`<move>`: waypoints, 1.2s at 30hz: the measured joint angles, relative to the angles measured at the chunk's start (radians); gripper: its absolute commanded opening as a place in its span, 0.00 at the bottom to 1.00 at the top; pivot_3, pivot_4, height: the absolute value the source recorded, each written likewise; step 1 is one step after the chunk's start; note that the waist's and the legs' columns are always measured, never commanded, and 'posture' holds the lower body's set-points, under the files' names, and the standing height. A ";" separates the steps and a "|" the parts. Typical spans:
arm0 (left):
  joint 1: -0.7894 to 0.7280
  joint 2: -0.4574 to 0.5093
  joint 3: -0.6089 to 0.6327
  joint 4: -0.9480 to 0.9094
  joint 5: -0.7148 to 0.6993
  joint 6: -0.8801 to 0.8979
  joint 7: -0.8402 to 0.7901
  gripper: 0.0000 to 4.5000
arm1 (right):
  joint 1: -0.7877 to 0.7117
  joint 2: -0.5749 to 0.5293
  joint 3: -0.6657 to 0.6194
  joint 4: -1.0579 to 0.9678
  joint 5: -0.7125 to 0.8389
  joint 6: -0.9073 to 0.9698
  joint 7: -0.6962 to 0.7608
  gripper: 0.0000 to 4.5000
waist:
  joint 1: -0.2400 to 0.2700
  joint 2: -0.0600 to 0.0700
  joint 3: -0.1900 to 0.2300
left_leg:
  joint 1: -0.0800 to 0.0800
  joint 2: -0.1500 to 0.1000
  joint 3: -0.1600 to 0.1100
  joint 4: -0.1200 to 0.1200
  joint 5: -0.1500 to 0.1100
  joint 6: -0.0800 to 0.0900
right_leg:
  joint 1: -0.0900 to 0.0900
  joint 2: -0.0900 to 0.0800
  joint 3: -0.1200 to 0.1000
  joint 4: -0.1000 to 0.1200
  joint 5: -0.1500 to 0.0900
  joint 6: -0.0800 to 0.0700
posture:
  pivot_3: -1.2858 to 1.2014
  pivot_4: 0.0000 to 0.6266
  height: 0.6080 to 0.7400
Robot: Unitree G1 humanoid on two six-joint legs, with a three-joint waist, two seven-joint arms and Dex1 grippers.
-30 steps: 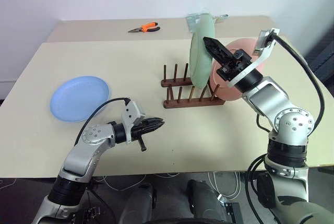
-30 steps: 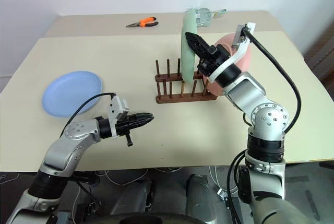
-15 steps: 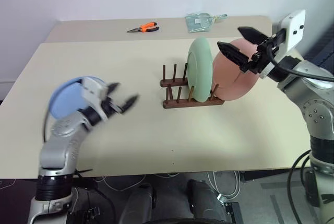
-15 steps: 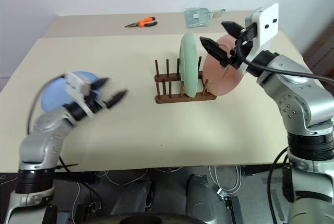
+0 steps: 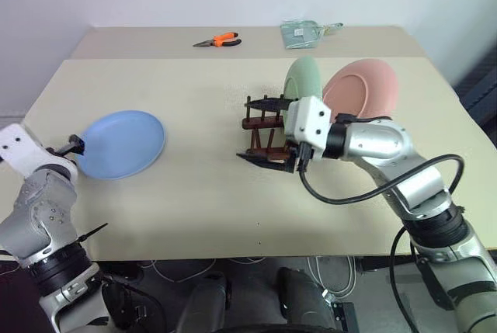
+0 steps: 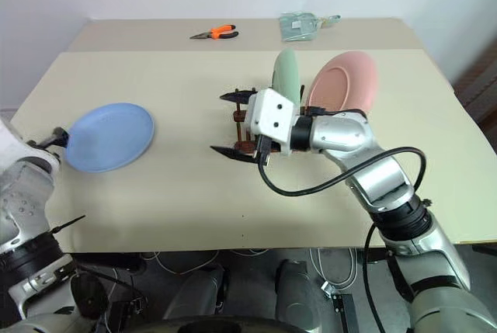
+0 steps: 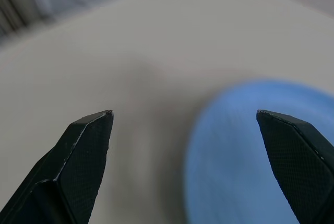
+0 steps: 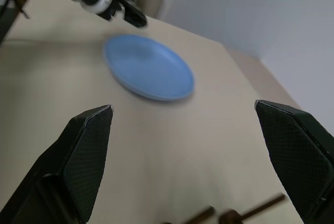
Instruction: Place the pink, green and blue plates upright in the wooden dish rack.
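The right gripper (image 5: 256,130) hangs with its 2 black fingers spread wide and empty, pointing left in front of the wooden dish rack (image 5: 264,140). The green plate (image 5: 301,88) and the pink plate (image 5: 362,92) stand upright in that rack. The left gripper (image 7: 185,117) is also spread wide, empty, at the near left edge of the blue plate (image 5: 120,144), which lies flat on the table (image 5: 194,193). Orange pliers (image 5: 217,39) lie at the far side.
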 measured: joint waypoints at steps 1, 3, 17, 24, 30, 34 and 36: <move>-0.011 -0.039 0.034 -0.008 -0.037 0.027 0.022 1.00 | 0.001 0.006 0.001 0.001 -0.005 -0.003 0.005 0.99 | -0.001 0.000 0.000 | 0.000 0.000 0.000 0.000 0.000 0.000 | 0.000 0.000 0.000 0.000 0.000 0.000 | 0.52 0.24 1.00; -0.033 -0.099 0.107 -0.010 -0.108 0.063 0.067 0.88 | 0.001 0.019 0.001 0.004 -0.015 -0.008 0.012 1.00 | -0.004 -0.003 0.000 | 0.000 0.001 0.000 0.000 0.000 0.000 | 0.000 0.001 -0.001 0.000 0.000 0.000 | 0.52 0.24 1.00; -0.054 -0.036 -0.107 -0.086 -0.201 -0.074 -0.075 0.01 | -0.018 0.045 -0.005 0.059 -0.153 -0.043 0.003 1.00 | 0.001 -0.007 0.001 | 0.000 0.000 0.001 0.000 0.001 -0.003 | 0.000 0.001 0.000 0.000 0.000 -0.001 | 0.52 0.24 1.00; -0.197 -0.002 -0.391 -0.134 -0.182 -0.107 -0.156 0.01 | -0.169 0.160 0.159 0.279 -0.516 -0.276 -0.128 1.00 | -0.014 -0.006 0.001 | 0.001 0.001 0.003 -0.007 0.003 -0.006 | -0.005 0.001 0.002 0.001 0.001 -0.002 | 0.52 0.24 1.00; -0.230 0.009 -0.415 -0.154 -0.204 -0.068 -0.141 0.00 | -0.236 0.192 0.187 0.497 -0.729 -0.392 -0.257 0.70 | -0.009 -0.007 0.001 | 0.001 0.001 0.002 -0.014 0.008 -0.013 | -0.008 0.002 0.002 0.000 0.001 -0.003 | 0.52 0.24 1.00; -0.241 0.005 -0.414 -0.175 -0.235 -0.050 -0.125 0.00 | -0.236 0.201 0.193 0.539 -0.773 -0.434 -0.276 0.25 | -0.009 -0.007 0.001 | 0.000 0.001 0.002 -0.014 0.008 -0.013 | -0.008 0.002 0.002 0.000 0.001 -0.003 | 0.52 0.24 1.00; -0.241 0.001 -0.394 -0.176 -0.248 -0.043 -0.111 0.00 | -0.236 0.202 0.193 0.542 -0.788 -0.454 -0.277 0.01 | -0.010 -0.007 0.001 | 0.001 0.001 0.002 -0.014 0.008 -0.013 | -0.008 0.002 0.002 0.000 0.002 -0.003 | 0.52 0.24 1.00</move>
